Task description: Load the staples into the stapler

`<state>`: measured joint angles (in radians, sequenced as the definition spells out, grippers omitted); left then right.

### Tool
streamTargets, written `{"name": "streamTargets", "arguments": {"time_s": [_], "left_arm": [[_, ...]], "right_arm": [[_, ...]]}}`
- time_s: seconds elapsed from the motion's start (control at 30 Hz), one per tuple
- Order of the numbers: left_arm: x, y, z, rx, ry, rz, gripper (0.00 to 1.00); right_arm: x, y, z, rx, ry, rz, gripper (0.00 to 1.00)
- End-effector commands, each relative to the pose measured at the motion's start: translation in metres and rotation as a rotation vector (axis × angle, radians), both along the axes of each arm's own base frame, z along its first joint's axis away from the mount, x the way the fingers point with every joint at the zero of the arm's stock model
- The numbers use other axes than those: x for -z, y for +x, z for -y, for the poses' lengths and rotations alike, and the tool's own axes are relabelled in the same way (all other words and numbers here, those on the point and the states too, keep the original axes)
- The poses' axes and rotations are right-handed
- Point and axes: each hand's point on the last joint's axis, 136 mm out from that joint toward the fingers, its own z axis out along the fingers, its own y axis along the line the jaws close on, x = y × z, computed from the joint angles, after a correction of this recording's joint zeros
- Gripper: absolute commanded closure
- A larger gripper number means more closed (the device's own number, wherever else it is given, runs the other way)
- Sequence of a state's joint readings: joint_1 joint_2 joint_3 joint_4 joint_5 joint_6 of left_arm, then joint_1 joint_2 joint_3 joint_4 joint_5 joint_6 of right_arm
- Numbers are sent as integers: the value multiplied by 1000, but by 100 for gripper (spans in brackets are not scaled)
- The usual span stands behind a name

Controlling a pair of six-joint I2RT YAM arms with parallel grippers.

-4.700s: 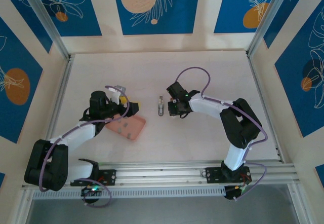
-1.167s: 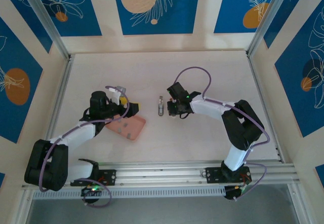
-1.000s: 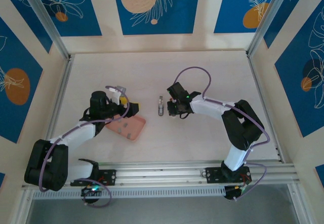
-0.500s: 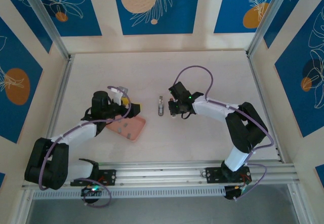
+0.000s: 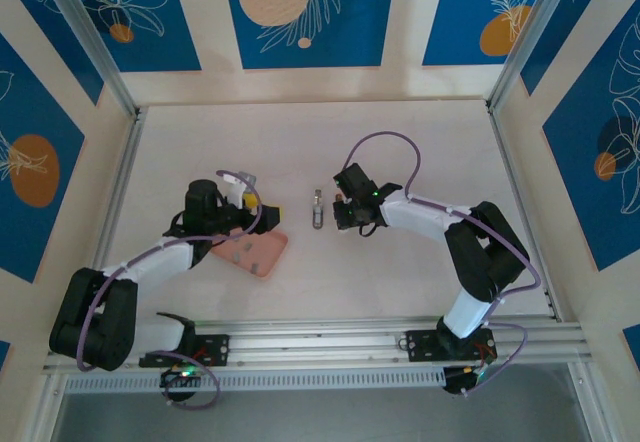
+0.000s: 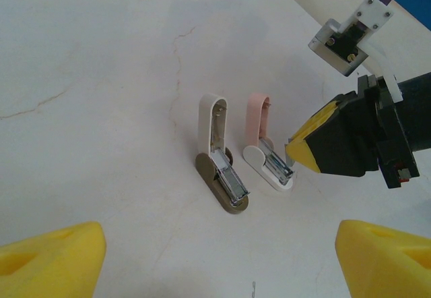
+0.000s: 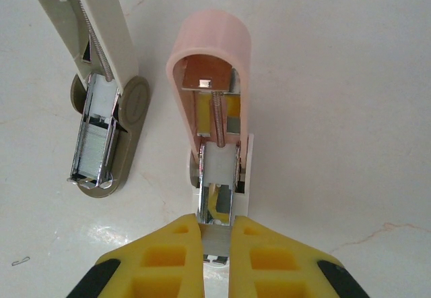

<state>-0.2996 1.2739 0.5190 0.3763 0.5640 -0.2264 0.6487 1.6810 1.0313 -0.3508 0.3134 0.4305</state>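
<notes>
Two mini staplers lie hinged open side by side at mid-table. The pink-and-white stapler (image 7: 214,75) (image 6: 264,151) has its metal channel facing my right gripper (image 7: 217,244) (image 5: 341,213). That gripper is shut on a short grey strip of staples (image 7: 217,236), held at the channel's front end. The beige-and-olive stapler (image 7: 101,119) (image 6: 221,163) (image 5: 316,210) holds a staple strip in its channel. My left gripper (image 6: 219,261) (image 5: 250,202) hovers open and empty, its yellow pads (image 6: 54,257) wide apart, looking toward both staplers.
A salmon-pink tray (image 5: 257,253) with small dark strips lies under the left wrist. A loose bent staple (image 6: 253,288) rests on the table near the left gripper. Metal rails (image 5: 300,337) and patterned walls border the white table.
The left gripper has drifted slightly right toward the staplers. The right arm's elbow shifted a little right while its gripper stayed at the pink stapler, still shut on the strip.
</notes>
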Motion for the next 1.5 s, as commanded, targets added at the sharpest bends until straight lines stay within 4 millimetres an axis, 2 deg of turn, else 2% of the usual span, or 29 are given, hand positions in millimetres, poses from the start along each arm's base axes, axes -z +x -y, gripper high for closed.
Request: {"name": "streamTargets", "arguments": {"time_s": [0.0,0.83,1.47], "left_arm": [[-7,3,4,14,13,32,12],[-8,3,3,14,16,36,12],[-10,6,4,15,16,41,12]], "right_arm": [[2,-2,-5,-25,10,-5,87],[3,3,-11,-30,17,-14,87],[15,4,-10,-23,9,-39,87]]}}
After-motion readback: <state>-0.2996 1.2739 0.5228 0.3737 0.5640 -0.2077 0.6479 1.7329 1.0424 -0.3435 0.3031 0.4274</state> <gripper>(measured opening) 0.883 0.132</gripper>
